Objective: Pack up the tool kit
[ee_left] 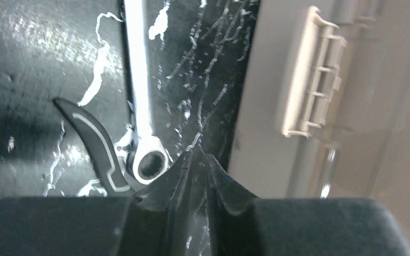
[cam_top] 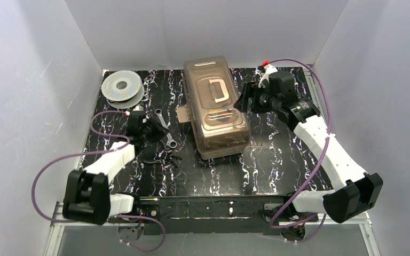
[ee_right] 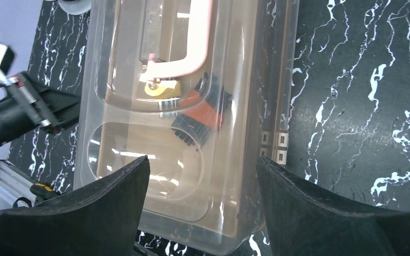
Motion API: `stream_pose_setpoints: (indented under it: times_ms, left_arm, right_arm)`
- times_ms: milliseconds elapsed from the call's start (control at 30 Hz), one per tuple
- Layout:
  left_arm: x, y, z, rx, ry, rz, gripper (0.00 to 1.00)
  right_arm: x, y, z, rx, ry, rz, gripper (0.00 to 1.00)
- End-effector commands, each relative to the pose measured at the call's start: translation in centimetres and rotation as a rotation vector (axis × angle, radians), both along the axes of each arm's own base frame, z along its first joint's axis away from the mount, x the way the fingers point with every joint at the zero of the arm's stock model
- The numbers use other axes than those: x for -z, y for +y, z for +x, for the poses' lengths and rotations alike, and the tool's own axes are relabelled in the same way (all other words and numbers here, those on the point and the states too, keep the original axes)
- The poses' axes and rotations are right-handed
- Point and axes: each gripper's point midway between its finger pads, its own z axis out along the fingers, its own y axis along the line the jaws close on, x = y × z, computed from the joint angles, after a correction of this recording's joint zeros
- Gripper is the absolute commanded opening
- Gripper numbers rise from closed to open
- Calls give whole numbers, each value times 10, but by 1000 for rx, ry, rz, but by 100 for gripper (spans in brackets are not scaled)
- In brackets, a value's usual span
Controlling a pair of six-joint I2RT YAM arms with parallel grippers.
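The tool kit (cam_top: 216, 106) lies lid shut in the middle of the black marbled table, its pinkish handle (ee_right: 192, 58) showing through the smoky lid. In the left wrist view its beige side (ee_left: 267, 106) and latch (ee_left: 312, 74) fill the right half. My left gripper (ee_left: 198, 153) is low over the table just left of the kit, its fingertips almost together with nothing between them. A silver wrench (ee_left: 139, 80) lies just ahead of it. My right gripper (ee_right: 203, 158) hangs open over the kit's right side (ee_right: 192, 117), holding nothing.
A black-handled tool (ee_left: 93, 138) lies beside the wrench's ring end. More small dark tools (cam_top: 163, 157) sit near the left arm. A round grey wire spool (cam_top: 121, 86) stands at the back left. White walls close in the table.
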Motion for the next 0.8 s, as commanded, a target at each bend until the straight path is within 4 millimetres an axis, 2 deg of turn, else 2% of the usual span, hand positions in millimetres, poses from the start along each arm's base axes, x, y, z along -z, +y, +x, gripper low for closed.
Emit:
stream_pose_setpoints:
  times_ms: [0,67,200,433,633,767]
  left_arm:
    - [7,-9,31,6,4,-108,0]
    - [24,-11,42,9,52,-114,0]
    - [42,-23,65,32,86,-170,0]
    - [54,-54,100,105,76,-357,0]
    - [41,-77,118,169,52,-539,0]
    - [22,-85,124,198,11,-608,0]
  right_arm:
    - [-20,11,18,-37,-47,80,80]
    - [-18,15,23,-57,-31,108,81]
    - [-15,21,38,-80,13,148,82]
    - [4,30,63,-71,78,147,81]
    - [25,38,72,-83,125,190,79]
    - [29,41,72,-99,135,203,78]
